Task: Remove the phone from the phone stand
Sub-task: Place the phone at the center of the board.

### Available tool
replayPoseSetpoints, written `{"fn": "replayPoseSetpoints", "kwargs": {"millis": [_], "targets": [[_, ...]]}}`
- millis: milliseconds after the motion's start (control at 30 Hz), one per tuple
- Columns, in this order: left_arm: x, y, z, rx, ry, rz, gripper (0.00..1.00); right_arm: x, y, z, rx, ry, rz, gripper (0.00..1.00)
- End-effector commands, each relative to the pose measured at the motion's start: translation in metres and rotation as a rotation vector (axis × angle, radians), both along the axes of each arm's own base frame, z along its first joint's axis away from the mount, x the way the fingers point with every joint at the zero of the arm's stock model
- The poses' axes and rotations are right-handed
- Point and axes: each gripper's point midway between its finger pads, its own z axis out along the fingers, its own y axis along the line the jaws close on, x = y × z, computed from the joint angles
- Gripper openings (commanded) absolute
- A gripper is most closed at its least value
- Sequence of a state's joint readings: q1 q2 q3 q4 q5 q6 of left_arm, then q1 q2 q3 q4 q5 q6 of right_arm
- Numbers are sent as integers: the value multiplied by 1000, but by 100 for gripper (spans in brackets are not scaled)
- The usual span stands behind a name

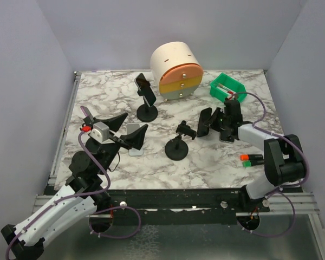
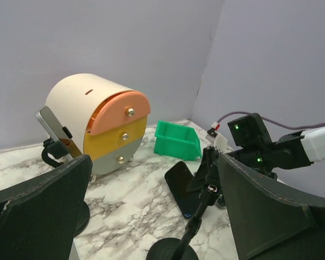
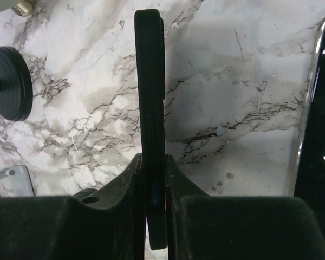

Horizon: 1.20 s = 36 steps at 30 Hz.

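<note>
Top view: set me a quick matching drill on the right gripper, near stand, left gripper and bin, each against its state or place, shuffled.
Things:
1 right gripper
2 near stand
3 left gripper
4 bin

States or places:
a open
b back right corner
c shut on the phone
d empty

Pairs: 1-c, 2-d, 3-a, 4-b
</note>
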<state>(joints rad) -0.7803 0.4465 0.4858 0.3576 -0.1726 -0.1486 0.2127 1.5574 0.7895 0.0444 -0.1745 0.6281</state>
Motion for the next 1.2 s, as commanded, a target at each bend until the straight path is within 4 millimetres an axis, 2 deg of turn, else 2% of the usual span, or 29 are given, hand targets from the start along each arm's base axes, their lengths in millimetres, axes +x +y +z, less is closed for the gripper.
{"fn": "replayPoseSetpoints", "kwargs": {"millis": [0, 167, 300, 600, 1000, 1167], "targets": [[-7, -9, 6, 14, -13, -59, 99, 26, 12, 18, 93, -75, 21, 8], [-8, -10, 5, 15, -12, -70, 99, 25, 2, -2, 85, -22, 1, 10], [-8, -10, 5, 17, -10, -66, 99, 20, -14, -19, 42, 30, -19, 15], [-6, -14, 1, 34, 1, -73, 99, 9, -32, -46, -39, 112, -37, 26], [-3, -16, -4, 48, 12, -70, 99, 3, -46, -57, -80, 144, -83, 35], [-2, -18, -6, 58, 19, -74, 99, -1, -53, -61, -101, 159, -103, 35]]}}
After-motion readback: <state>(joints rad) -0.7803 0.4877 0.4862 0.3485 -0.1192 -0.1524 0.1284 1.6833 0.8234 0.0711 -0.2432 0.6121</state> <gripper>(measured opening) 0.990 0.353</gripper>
